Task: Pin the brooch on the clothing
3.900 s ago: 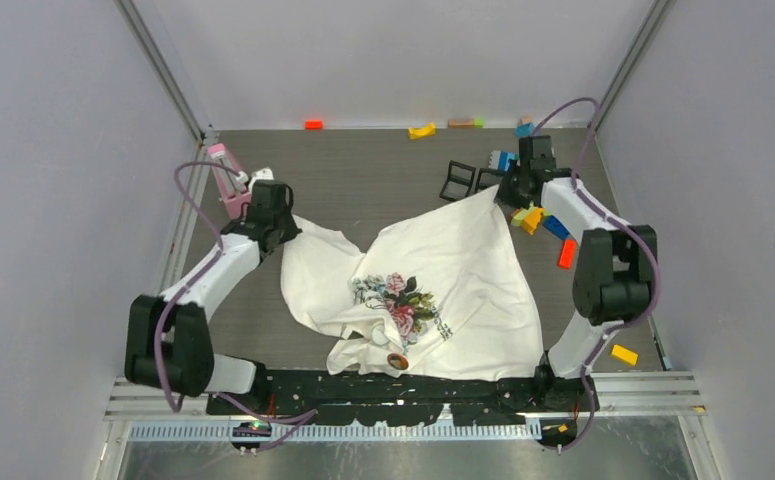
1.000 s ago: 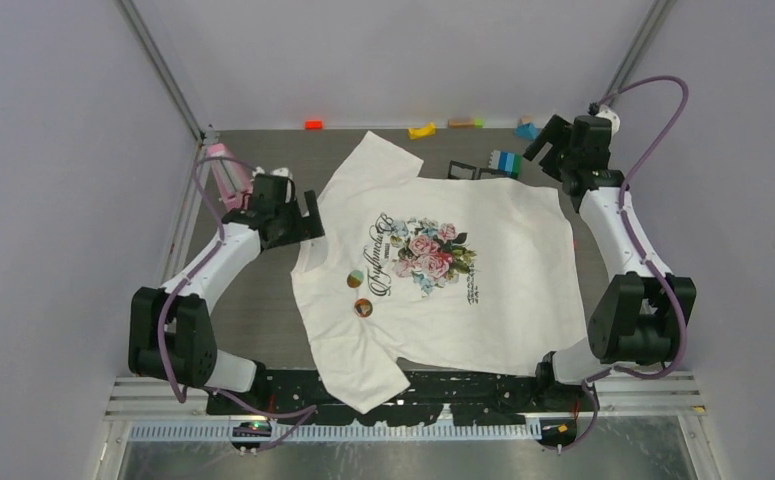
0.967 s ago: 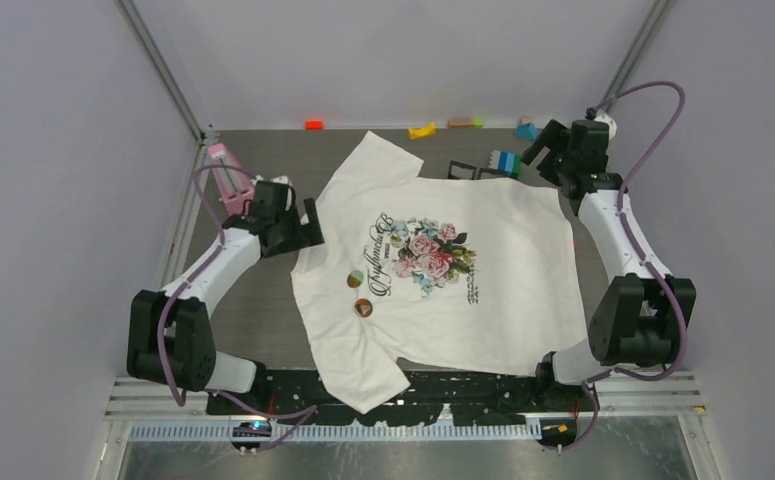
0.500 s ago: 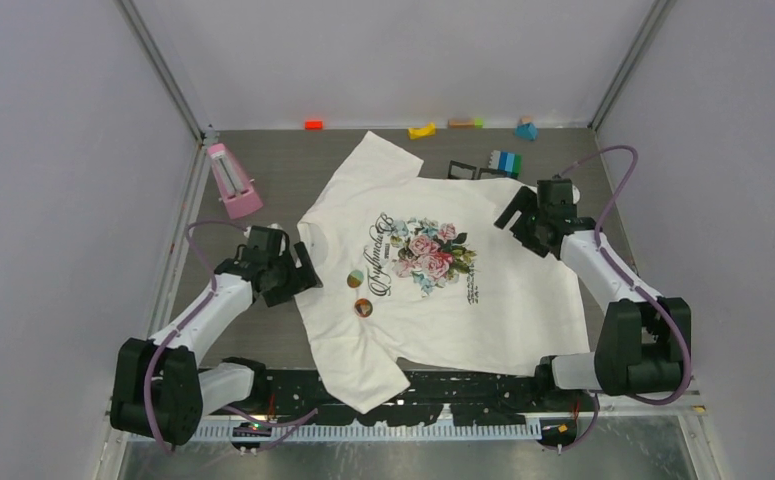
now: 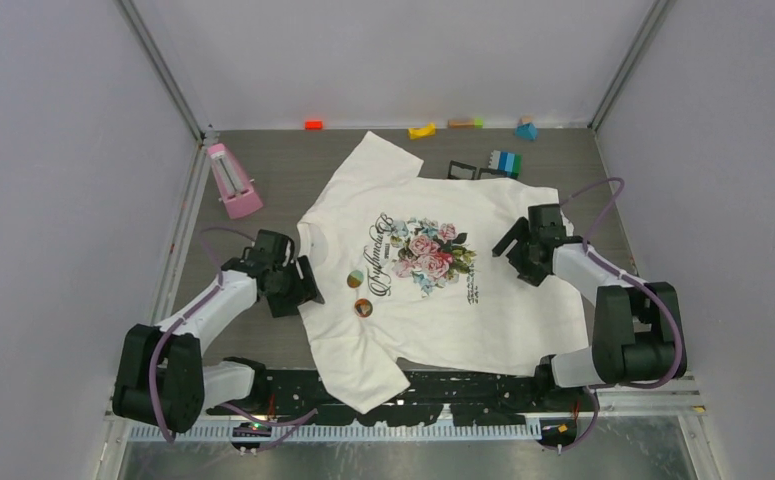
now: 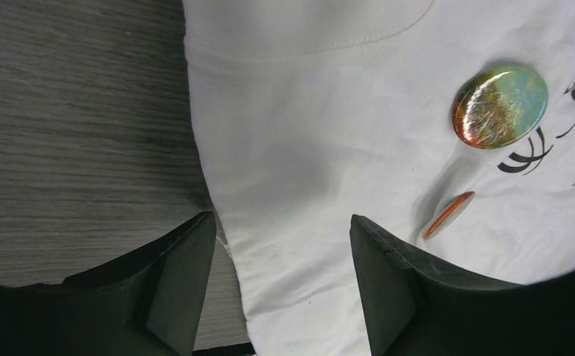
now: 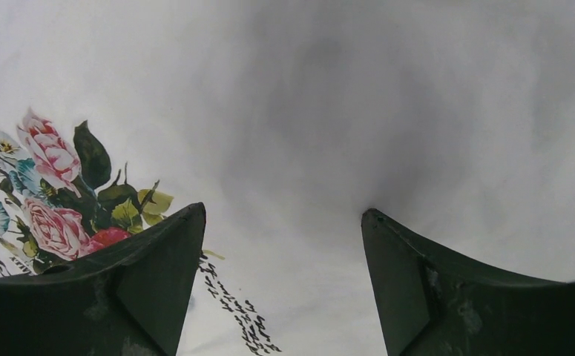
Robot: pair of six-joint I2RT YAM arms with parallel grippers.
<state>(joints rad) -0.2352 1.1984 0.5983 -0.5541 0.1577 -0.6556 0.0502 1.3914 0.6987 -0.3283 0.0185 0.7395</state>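
The clothing [image 5: 483, 290], a white T-shirt with a rose print [image 5: 425, 252], lies spread flat in the top view. On its chest rest two round brooches, one green and orange [image 5: 355, 279] and one orange-brown [image 5: 363, 307]. My left gripper [image 5: 298, 285] hovers open over the shirt's left edge. In the left wrist view its fingers straddle that edge [image 6: 282, 219], with the green-orange brooch [image 6: 500, 106] ahead and the orange brooch [image 6: 448, 215] tilted on edge. My right gripper [image 5: 511, 250] is open over the shirt's right side, and only white cloth lies between its fingers [image 7: 284, 210].
A pink object [image 5: 232, 180] lies at the back left. Black frames [image 5: 468, 171] and a stack of coloured blocks [image 5: 506, 161] sit behind the shirt. Small blocks, orange [image 5: 313, 124] and yellow [image 5: 422, 130], line the back wall.
The shirt went from bunched to spread flat. Over the last second both arms drew in: the left came nearer along the shirt's left edge with its jaws narrowing, the right came from the back corner over the shirt.
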